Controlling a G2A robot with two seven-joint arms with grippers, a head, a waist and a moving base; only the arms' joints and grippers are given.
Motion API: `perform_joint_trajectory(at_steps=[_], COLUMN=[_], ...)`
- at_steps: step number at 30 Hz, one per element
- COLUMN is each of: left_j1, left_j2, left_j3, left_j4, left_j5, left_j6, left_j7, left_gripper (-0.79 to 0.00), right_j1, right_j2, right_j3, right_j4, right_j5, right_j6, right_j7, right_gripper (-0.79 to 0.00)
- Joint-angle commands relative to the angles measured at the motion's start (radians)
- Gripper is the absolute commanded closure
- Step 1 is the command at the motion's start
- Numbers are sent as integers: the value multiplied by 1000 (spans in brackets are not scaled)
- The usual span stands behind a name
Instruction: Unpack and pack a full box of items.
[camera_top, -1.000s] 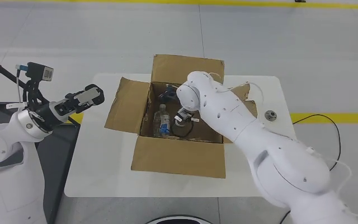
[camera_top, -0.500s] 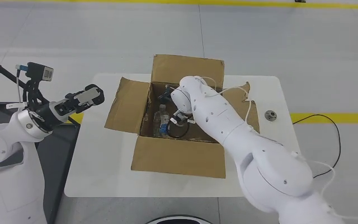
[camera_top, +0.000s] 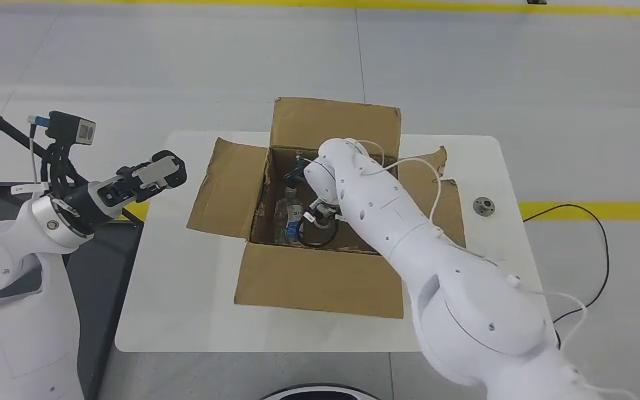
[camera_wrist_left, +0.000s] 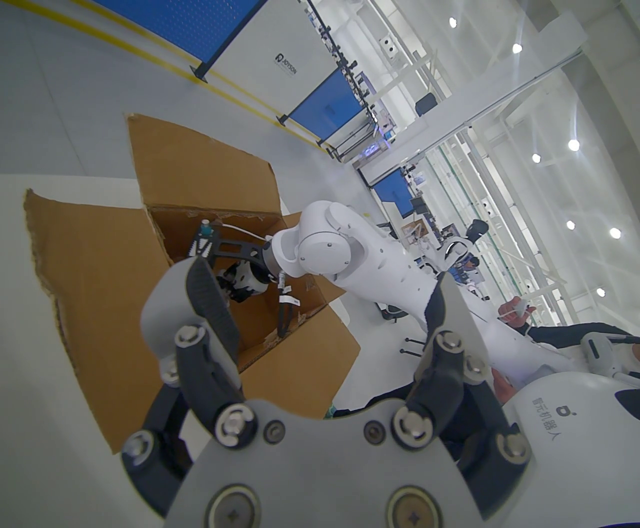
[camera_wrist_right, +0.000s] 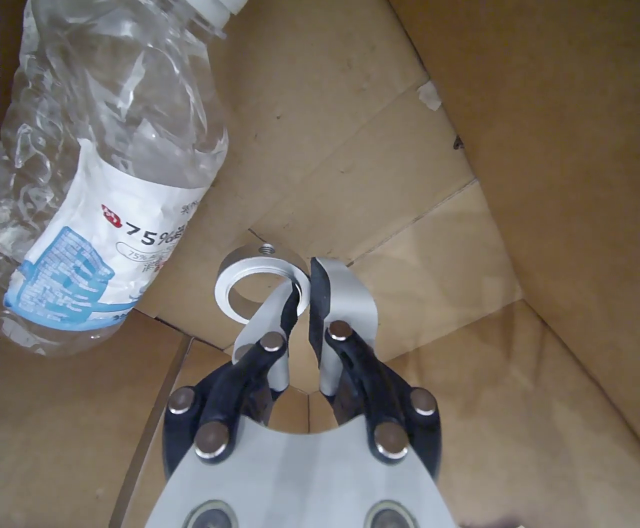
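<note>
Over the last second the right arm has pushed deeper into the box; the right gripper now starts to open at the metal ring on the box floor, the bottle at its 9 o'clock, so opening wider looks next. The left gripper hovers spread wide at the box's 9 o'clock

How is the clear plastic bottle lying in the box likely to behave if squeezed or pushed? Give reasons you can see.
Its wall is already crumpled, so the bottle probably buckles under a firm squeeze. It looks empty, so likely light. Lying on its side on the box floor, it may roll when nudged, though the dents could check that.
</note>
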Motion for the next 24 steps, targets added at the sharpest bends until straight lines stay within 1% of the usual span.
perform_joint_trajectory(at_steps=[1,2,4,5,6,7,8,10,11,12,20,24], left_j1=[0,0,0,0,0,0,0,0,0,0,0,0], left_j2=[0,0,0,0,0,0,0,0,0,0,0,0], left_j3=[0,0,0,0,0,0,0,0,0,0,0,0], left_j4=[0,0,0,0,0,0,0,0,0,0,0,0], left_j5=[0,0,0,0,0,0,0,0,0,0,0,0], left_j6=[0,0,0,0,0,0,0,0,0,0,0,0], left_j7=[0,0,0,0,0,0,0,0,0,0,0,0], left_gripper=[-785,-785,-785,-785,-785,-785,-785,-785,-785,-785,-785,-785], right_j1=[0,0,0,0,2,5,8,12,13,13,26,44], right_j2=[-5,-7,-12,-14,-15,-17,-19,-22,-23,-24,-28,-25], right_j3=[3,4,9,10,11,12,13,18,20,22,46,66], right_j4=[9,14,22,25,28,30,33,37,38,40,51,47], right_j5=[-4,-7,-7,-10,-12,-17,-20,-21,-22,-23,-18,0], right_j6=[-5,-8,-15,-19,-23,-25,-25,-28,-31,-33,-46,-79], right_j7=[-1,-2,-4,-3,-1,-1,-2,-5,-5,-5,-14,-14], right_gripper=[-148,-142,-194,-234,-299,-345,-379,-511,-705,-785,-785,-785])
